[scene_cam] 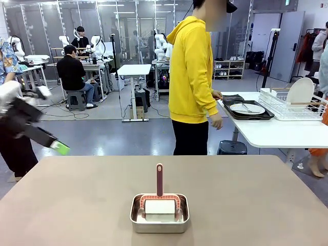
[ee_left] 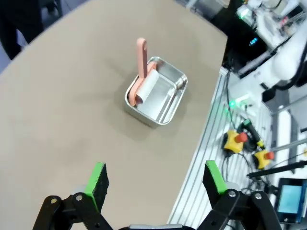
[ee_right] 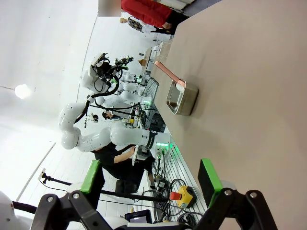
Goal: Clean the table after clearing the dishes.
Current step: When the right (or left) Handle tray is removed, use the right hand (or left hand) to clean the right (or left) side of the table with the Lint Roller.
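We log: pan (scene_cam: 159, 221) on table (scene_cam: 77, 205); roller (scene_cam: 159, 206) inside pan; plate (scene_cam: 247, 108) well beyond pan, to its right; left fingers (ee_left: 98, 179) and right fingers (ee_right: 208, 175) apart, empty.

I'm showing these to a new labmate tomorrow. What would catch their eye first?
Likely the small steel pan holding a red-handled roller, alone near the front middle of the tan table. Next, the person in a yellow hoodie beyond the far edge, beside a white side table bearing a plate on a dark tray.
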